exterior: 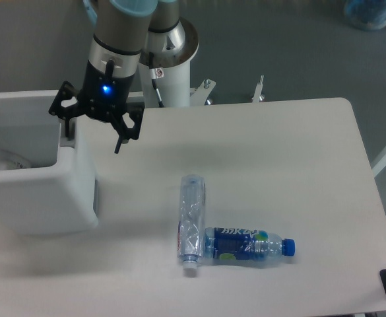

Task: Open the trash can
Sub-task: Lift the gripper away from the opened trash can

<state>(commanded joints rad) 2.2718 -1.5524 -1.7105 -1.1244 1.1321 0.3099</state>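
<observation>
Hovering over the right rim of the trash can (37, 198) (lid up, interior exposed), the gripper (92, 132) has fingers spread wide, holding nothing.

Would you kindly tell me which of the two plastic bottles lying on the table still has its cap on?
The blue-labelled plastic bottle, lying crosswise nearer the front edge, has a blue cap. The clear crumpled plastic bottle beside it shows a bare white neck.

White table (278, 158), grey floor (278, 46)
</observation>
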